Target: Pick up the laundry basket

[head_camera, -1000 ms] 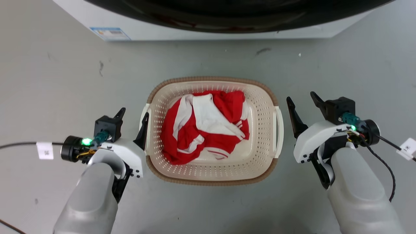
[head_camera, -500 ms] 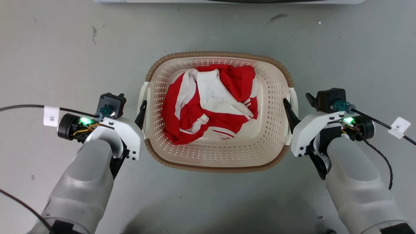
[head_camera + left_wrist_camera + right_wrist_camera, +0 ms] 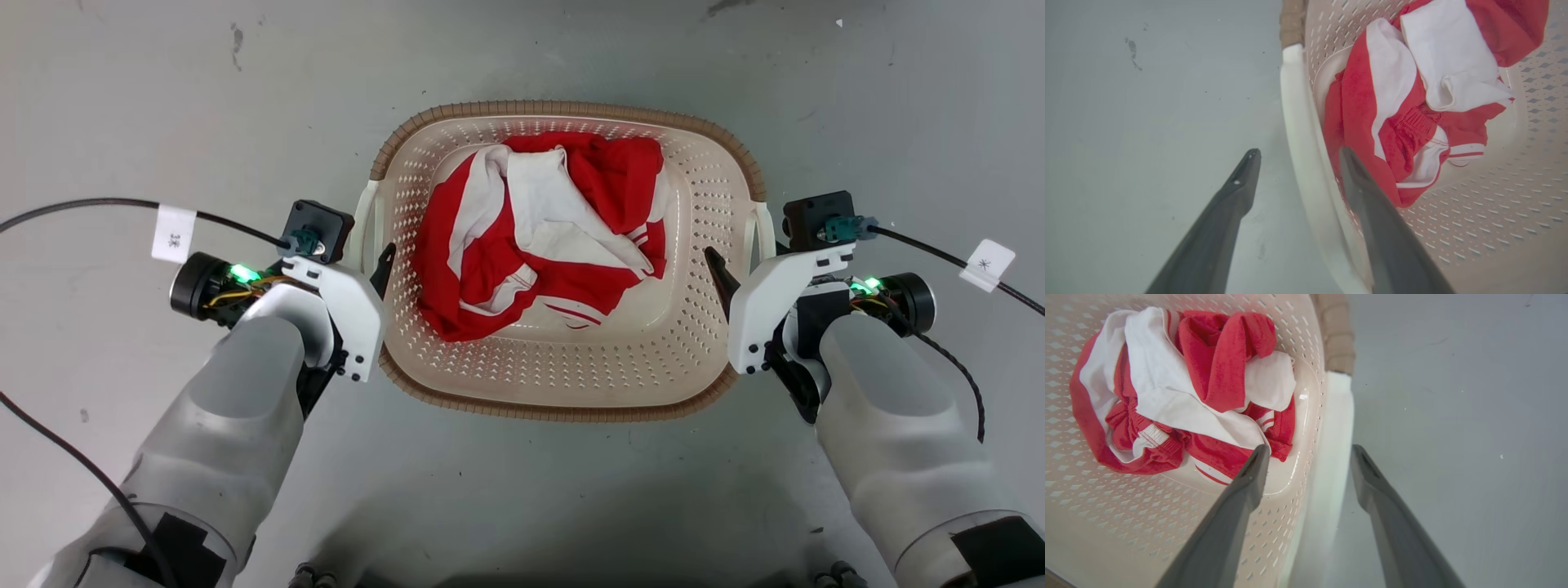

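Head view from above: the laundry basket (image 3: 563, 369) sits flat on the grey floor (image 3: 163, 98), between the two arms, with a crumpled red and white garment (image 3: 539, 237) lying in it toward the far side. The left hand (image 3: 363, 245) is open and straddles the left white handle (image 3: 1296, 102), one finger inside the basket and one outside over the floor. The right hand (image 3: 749, 249) stands the same way across the right white handle (image 3: 1337, 416), also open. Neither is gripping anything yet.

From where I stand, the left side looks the riskier one. In the left wrist view the inner finger lies close against the red cloth, so closing there could pinch fabric along with the plastic and give a soft, slippery hold. The handles are thin, smooth bands, and long narrow fingers could slide along them once weight comes on. If one hand closes or rises ahead of the other, the basket would tip and the garment could slump toward the low side or spill out. An inner fingertip could also catch in the perforated wall.
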Motion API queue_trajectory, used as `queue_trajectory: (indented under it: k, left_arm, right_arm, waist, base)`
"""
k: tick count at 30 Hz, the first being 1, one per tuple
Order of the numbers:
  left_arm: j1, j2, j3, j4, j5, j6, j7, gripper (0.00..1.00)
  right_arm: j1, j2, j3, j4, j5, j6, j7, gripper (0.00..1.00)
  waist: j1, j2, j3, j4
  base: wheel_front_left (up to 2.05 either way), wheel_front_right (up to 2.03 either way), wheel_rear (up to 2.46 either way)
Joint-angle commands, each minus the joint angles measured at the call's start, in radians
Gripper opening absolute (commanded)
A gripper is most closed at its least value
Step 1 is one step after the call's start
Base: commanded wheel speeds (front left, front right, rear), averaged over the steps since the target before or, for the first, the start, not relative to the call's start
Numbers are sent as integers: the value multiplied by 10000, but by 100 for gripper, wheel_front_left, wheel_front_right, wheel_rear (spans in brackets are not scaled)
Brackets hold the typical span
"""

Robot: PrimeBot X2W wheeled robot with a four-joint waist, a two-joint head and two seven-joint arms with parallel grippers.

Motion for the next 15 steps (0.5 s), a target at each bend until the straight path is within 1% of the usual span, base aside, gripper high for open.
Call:
queue_trajectory:
  k: [1,6,7,11,12,13,15]
  left_arm:
    - [-244,146,-307,-107,-313,-6,113,100]
    - [-406,331,-1096,-306,-992,0,401,100]
    - [-406,331,-1096,-306,-992,0,401,100]
    - [-516,521,-1639,-406,-1488,2,473,100]
    - [-552,597,-1911,-439,-1686,1,486,100]
    - [-552,597,-1911,-439,-1686,1,486,100]
    - [-646,665,-2253,-469,-2017,1,429,100]
  right_arm:
    - [-281,-11,120,208,75,-3,225,100]
    - [-588,-11,277,484,227,-3,499,100]
    - [-588,-11,277,484,227,-3,499,100]
    - [-766,-11,358,625,355,-3,617,100]
    - [-830,-11,405,683,381,-3,637,100]
    - [-830,-11,405,683,381,-3,637,100]
    - [-916,-11,431,755,397,-3,602,100]
  waist:
    - [-1,0,104,39]
    - [-1,0,259,69]
    - [-1,0,259,69]
    - [-1,0,345,71]
    - [-1,0,383,71]
    - [-1,0,383,71]
    - [-1,0,427,77]
  base:
    - [0,0,0]
    - [0,0,0]
    - [0,0,0]
    - [0,0,0]
    - [0,0,0]
    - [0,0,0]
    - [0,0,0]
